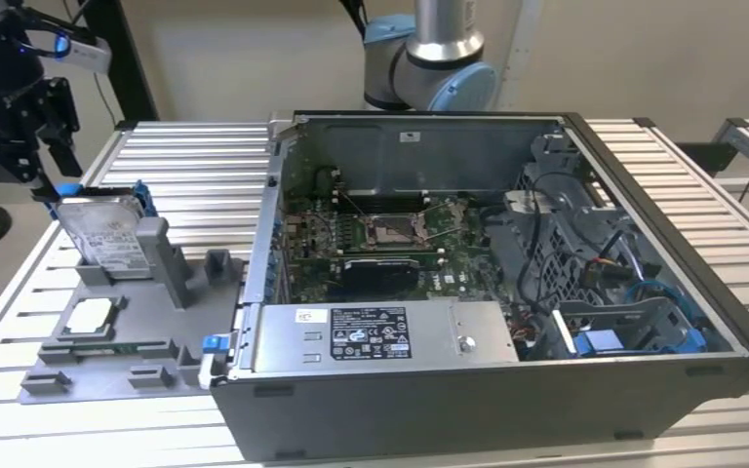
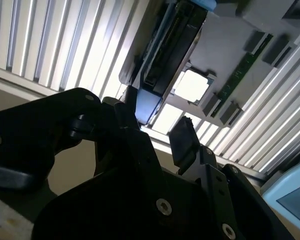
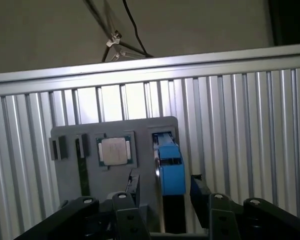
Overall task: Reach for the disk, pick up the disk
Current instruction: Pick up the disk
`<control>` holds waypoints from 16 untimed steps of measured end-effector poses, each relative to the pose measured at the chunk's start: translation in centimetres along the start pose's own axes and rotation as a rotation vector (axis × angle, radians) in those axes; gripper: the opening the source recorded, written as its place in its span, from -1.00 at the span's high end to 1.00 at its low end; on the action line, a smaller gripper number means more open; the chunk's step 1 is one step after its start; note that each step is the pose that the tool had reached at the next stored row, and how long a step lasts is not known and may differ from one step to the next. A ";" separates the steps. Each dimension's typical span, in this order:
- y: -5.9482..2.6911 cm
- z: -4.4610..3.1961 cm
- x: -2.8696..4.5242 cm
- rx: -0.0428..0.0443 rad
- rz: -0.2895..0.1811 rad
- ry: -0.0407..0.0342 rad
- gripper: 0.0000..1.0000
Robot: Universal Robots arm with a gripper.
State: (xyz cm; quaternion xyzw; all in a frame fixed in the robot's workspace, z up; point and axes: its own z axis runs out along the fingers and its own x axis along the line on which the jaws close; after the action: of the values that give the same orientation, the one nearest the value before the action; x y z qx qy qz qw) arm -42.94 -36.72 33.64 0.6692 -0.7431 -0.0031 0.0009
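The disk (image 1: 98, 237) is a silver hard drive with a white label and blue side rails. It stands on edge in a slot of the grey fixture plate (image 1: 140, 343) at the exterior view's left. My black gripper (image 1: 44, 174) hangs right over the disk's upper end, open. In the first wrist view the gripper (image 3: 165, 186) has one finger on each side of the disk's blue rail (image 3: 171, 169), with gaps showing on both sides. In the second wrist view the disk's edge (image 2: 171, 52) lies just beyond the gripper (image 2: 157, 127).
A small square silver chip (image 1: 91, 315) lies in the fixture plate near the disk. An open computer case (image 1: 687, 322) with a grey box carrying a black label (image 1: 372, 333) stands to the exterior view's right. Everything rests on a slatted metal table (image 1: 206, 156).
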 end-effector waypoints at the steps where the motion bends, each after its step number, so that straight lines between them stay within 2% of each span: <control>1: -0.01 0.14 -0.01 0.0013 -0.003 -0.0004 -1.00; 8: -0.07 1.10 -0.17 0.0093 -0.018 -0.0042 -1.00; 16: -0.06 2.55 -0.27 0.0094 -0.018 -0.0047 -1.00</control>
State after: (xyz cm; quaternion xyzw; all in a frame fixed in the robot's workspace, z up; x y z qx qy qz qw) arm -42.86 -36.44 31.09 0.6757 -0.7371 -0.0012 -0.0040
